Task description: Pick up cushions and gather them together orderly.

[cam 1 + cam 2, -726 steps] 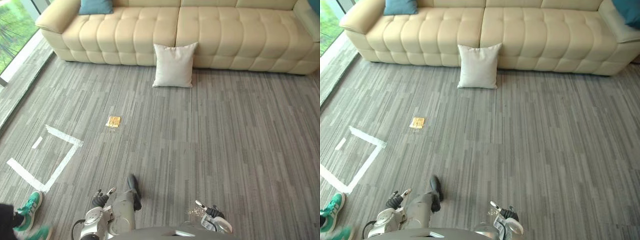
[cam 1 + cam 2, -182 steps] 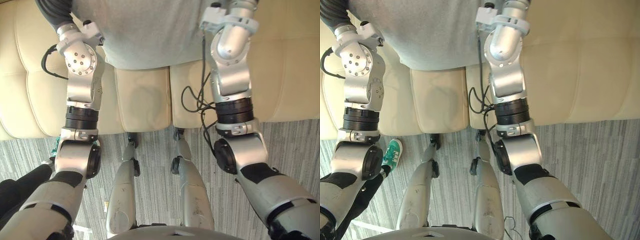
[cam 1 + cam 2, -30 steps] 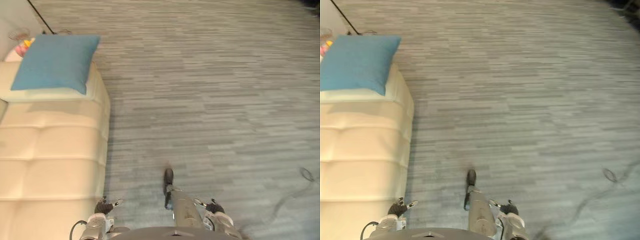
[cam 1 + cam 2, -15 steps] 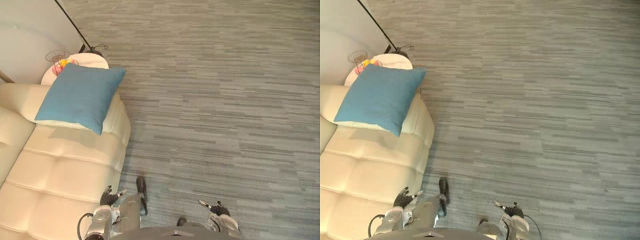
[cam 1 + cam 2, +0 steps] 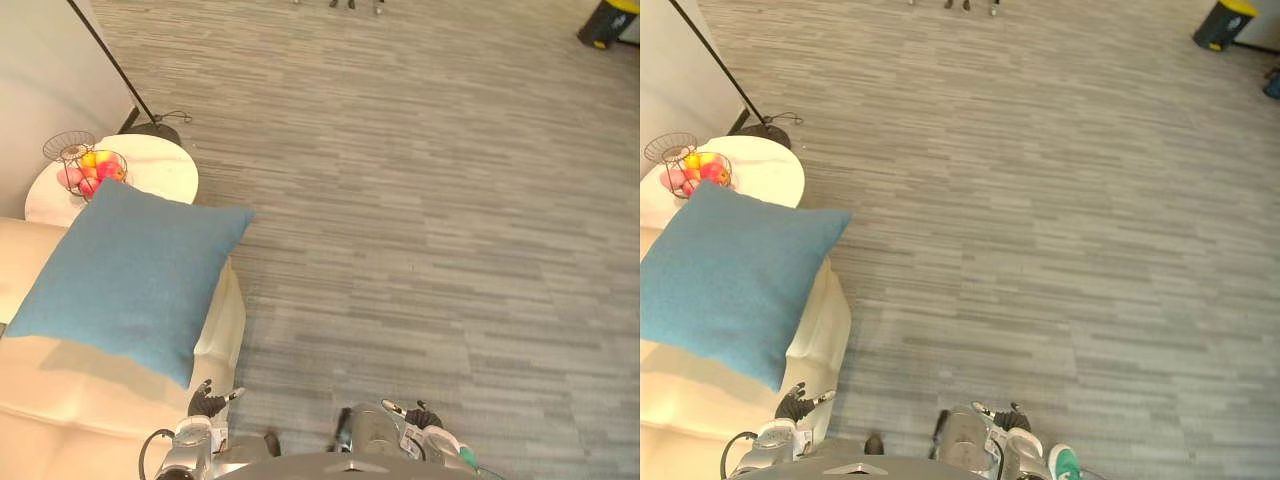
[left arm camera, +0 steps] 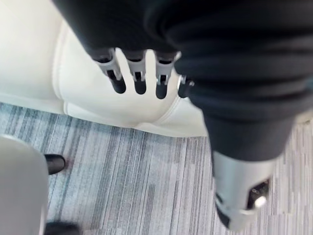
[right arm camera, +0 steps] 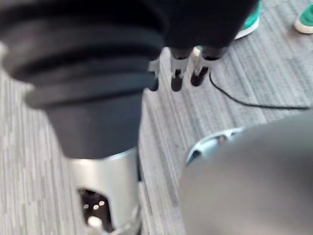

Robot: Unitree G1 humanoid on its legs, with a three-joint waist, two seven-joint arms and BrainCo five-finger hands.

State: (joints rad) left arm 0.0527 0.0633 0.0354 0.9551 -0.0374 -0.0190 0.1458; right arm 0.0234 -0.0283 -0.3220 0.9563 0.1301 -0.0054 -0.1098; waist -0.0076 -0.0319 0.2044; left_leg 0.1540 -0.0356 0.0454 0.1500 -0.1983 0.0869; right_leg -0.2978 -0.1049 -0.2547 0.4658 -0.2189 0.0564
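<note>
A blue cushion (image 5: 120, 280) lies tilted on the end of the cream sofa (image 5: 60, 420), at the left of the eye views, with one corner hanging past the sofa's edge. My left hand (image 5: 207, 401) hangs low at the bottom edge, over the sofa's edge and below the cushion. In its wrist view its fingers (image 6: 138, 78) are straight over the sofa's cream leather (image 6: 93, 98) and hold nothing. My right hand (image 5: 415, 414) hangs low further right over the floor. Its fingers (image 7: 179, 73) are relaxed and empty.
A round white side table (image 5: 150, 175) with a wire basket of fruit (image 5: 82, 168) stands behind the sofa's end. A floor lamp's pole (image 5: 100, 55) rises beside it. A yellow and black bin (image 5: 603, 22) stands far right. A person's teal shoes (image 7: 247, 27) are near my right side.
The whole picture has shifted, so the camera has moved. The blue cushion now looks larger and nearer, and the side table shows in full. Both hands stay low and empty.
</note>
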